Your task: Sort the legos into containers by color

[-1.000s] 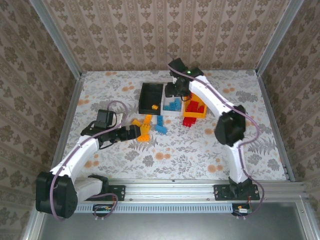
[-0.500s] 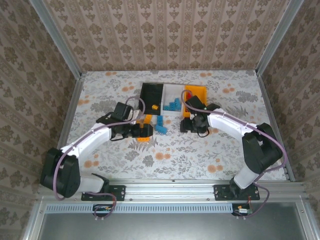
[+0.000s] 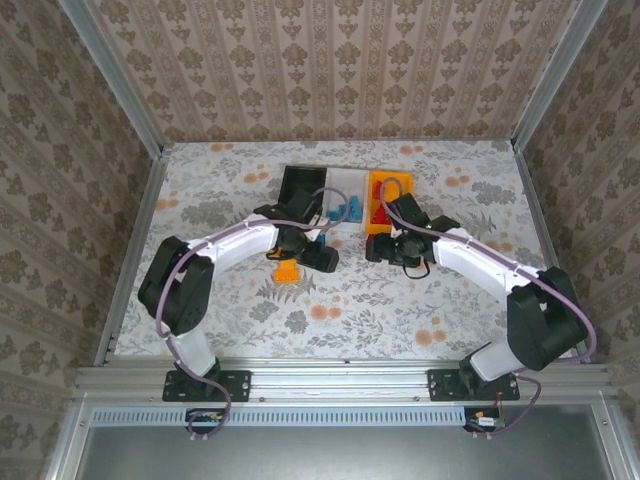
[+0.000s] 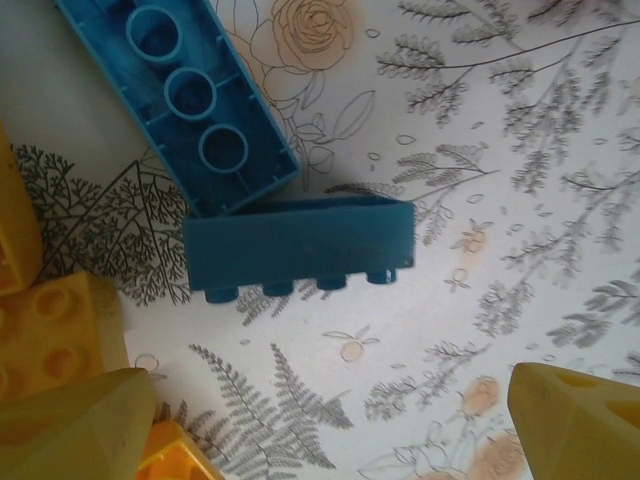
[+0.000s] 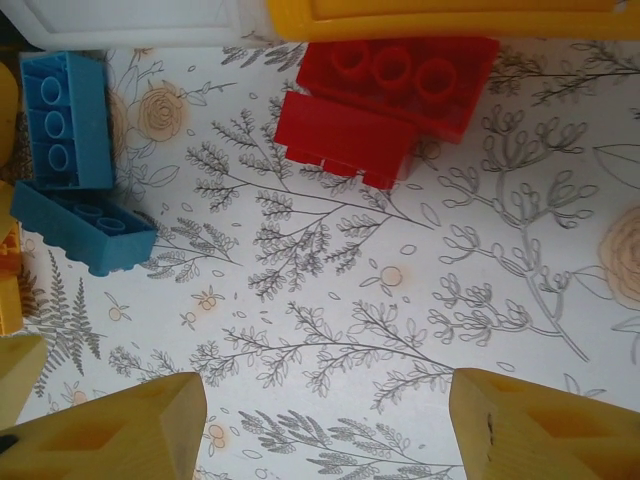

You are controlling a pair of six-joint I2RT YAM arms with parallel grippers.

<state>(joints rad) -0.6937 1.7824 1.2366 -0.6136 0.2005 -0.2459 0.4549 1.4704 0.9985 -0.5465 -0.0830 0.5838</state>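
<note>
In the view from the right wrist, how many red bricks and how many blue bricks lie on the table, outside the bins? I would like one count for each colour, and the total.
Red bricks: 2
Blue bricks: 2
Total: 4

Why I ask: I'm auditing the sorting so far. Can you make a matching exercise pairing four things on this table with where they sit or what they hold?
Things:
1. white bin
2. orange-yellow bin
3. loose blue pair
4. loose red pair

Places or contents:
A. holds red legos
B. on the table just outside the orange-yellow bin
C. holds blue legos
D. on the table ahead of the left gripper

Pairs: 1-C, 2-A, 3-D, 4-B.
</note>
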